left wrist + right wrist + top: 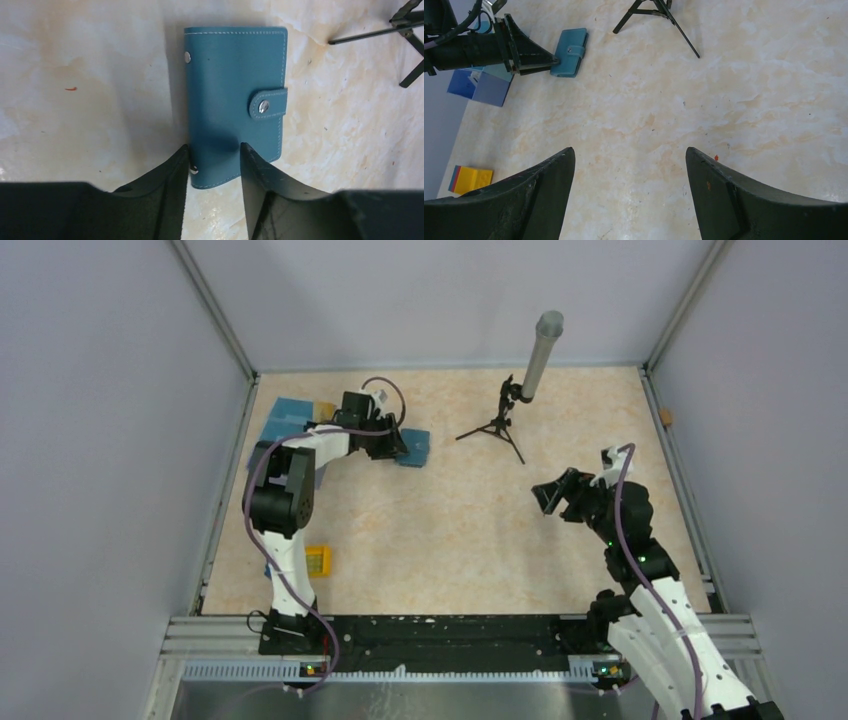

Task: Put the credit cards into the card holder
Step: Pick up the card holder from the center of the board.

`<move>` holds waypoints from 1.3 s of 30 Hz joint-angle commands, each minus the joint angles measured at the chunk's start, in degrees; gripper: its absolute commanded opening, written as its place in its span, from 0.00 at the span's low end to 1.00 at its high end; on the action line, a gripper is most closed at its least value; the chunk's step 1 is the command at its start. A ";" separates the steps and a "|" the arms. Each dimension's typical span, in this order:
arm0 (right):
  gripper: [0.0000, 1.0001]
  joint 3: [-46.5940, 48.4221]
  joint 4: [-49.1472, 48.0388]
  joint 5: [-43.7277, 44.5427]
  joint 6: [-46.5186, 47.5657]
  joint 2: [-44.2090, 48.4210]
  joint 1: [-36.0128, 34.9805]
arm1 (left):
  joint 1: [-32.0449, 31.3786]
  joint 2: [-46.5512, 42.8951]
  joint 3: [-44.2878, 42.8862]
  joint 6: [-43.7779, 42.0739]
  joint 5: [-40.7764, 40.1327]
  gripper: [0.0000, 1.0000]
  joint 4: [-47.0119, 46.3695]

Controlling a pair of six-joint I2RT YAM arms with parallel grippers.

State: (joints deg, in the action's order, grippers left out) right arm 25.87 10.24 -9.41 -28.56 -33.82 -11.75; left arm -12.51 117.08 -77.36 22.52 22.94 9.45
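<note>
left arm (322, 446) stretched forward, jaws half-apart | right arm (628, 525) lifted, jaws wide

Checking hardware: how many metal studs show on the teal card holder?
3 on the card holder, in the left wrist view: upper-left stud, clasp stud, and lower-left stud beside the left gripper. Others may be hidden.

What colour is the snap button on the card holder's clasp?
Silver. The snap button on the teal card holder shows best in the left wrist view.
</note>
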 commanded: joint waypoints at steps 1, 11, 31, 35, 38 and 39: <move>0.80 0.10 -1.79 -1.20 0.47 0.05 0.43 | -1.97 -0.93 4.53 0.24 0.71 0.38 -0.27; 0.77 -1.74 -5.20 -11.69 -0.34 -3.89 0.35 | -4.15 -11.33 19.07 5.88 3.24 0.00 -13.24; 0.83 -1.84 -31.03 -26.29 -12.11 -22.10 -14.54 | -13.23 -54.65 50.41 19.35 15.14 0.00 -30.80; 0.83 -0.57 -37.25 -27.45 -15.03 -25.60 -16.44 | -13.32 -57.74 50.14 17.90 17.63 0.00 -27.05; 0.83 1.55 -38.62 -27.47 -15.65 -27.23 -17.22 | -13.41 -59.78 50.12 16.43 19.04 0.00 -24.83; 0.83 2.06 -38.81 -27.31 -15.70 -27.56 -17.40 | -13.48 -60.19 50.00 16.14 20.19 0.00 -24.44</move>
State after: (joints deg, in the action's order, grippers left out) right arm 23.22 -20.84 -35.73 -42.65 -60.27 -27.99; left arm -25.65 59.46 -26.83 40.77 38.92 -16.95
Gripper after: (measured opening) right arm 0.829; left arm 0.022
